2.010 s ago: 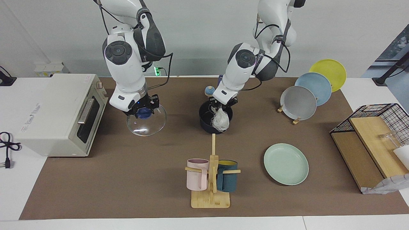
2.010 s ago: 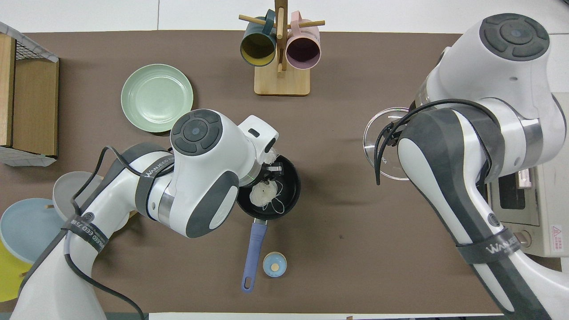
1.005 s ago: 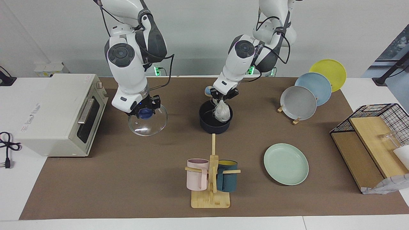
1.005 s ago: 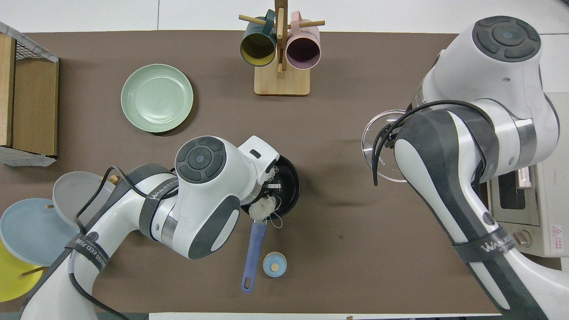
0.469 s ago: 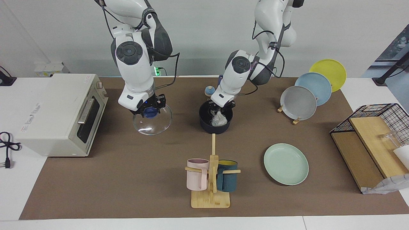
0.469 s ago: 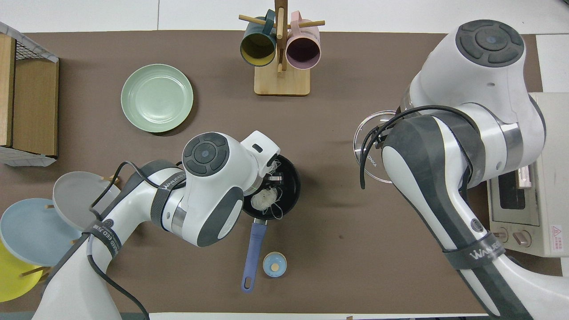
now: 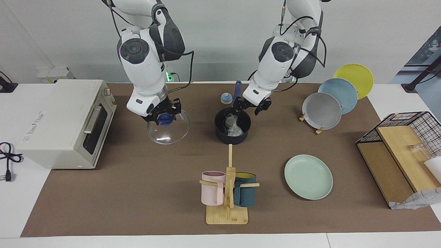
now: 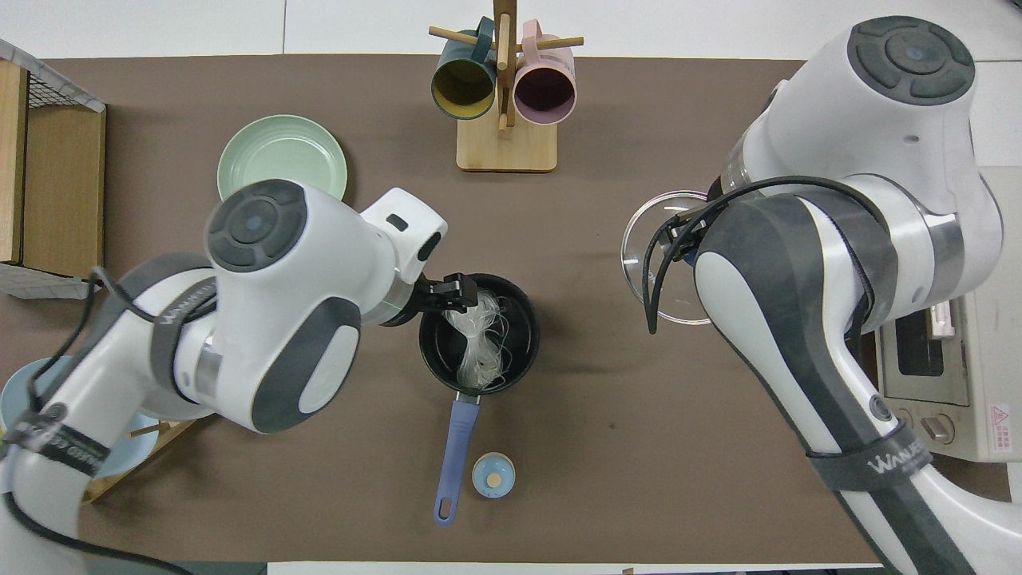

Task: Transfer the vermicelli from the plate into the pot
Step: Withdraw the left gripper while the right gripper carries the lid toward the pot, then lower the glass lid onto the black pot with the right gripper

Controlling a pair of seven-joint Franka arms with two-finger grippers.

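Brown mat, facing view: vermicelli (image 7: 233,124) sits in the pot (image 7: 232,131); left gripper (image 7: 251,107) hangs above the rim at 1 o'clock, jaws apart. Plate (image 7: 308,176) is bare. Right gripper (image 7: 164,115), clamped on the glass lid (image 7: 168,128), moves toward the pot.

Overhead: left gripper (image 8: 453,292) is at the pot's (image 8: 517,319) 10 o'clock; strands (image 8: 477,339) reach up toward the fingers, so lift straight to avoid snagging.
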